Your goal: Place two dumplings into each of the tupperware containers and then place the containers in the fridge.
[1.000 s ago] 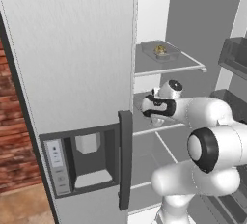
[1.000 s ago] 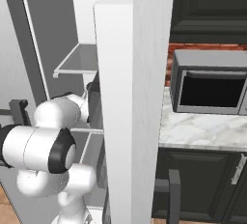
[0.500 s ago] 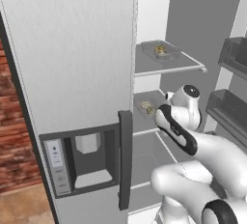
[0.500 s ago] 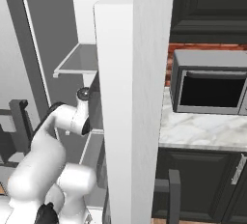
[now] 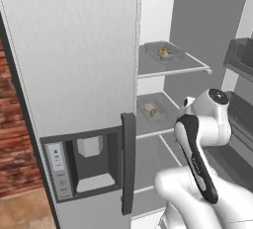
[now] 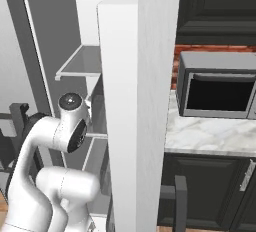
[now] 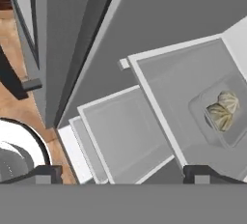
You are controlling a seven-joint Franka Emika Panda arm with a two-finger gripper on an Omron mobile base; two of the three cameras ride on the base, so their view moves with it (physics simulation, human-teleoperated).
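The tool [image 7: 123,172] is seen in the hand view with its two dark tips spread wide apart and nothing between them. It is held clear above the fridge shelves, looking down along them.

Beyond the tool, one tupperware container [image 7: 223,114] lies on a grey shelf [image 7: 173,102], toward that shelf's far corner, with two dumplings [image 7: 223,111] inside, touching each other. In the left base view the same box [image 5: 152,110] is seen on the middle shelf [image 5: 158,119], near its back right corner, and the second tupperware container [image 5: 165,52] rests on the upper shelf [image 5: 170,64], near its back edge, also with pale lumps in it. Both boxes sit flat, open side up. Each long axis is judged to run roughly along the shelf's width, slightly skewed; the exact angle cannot be told.

The fridge [image 5: 89,75] stands open, its door [image 6: 137,101] swung wide beside the arm. The task is judged nearly done. Trouble from here would come from the arm's elbow or wrist being brought against a shelf edge or the door while being pulled back, which could jolt a box toward a front edge.
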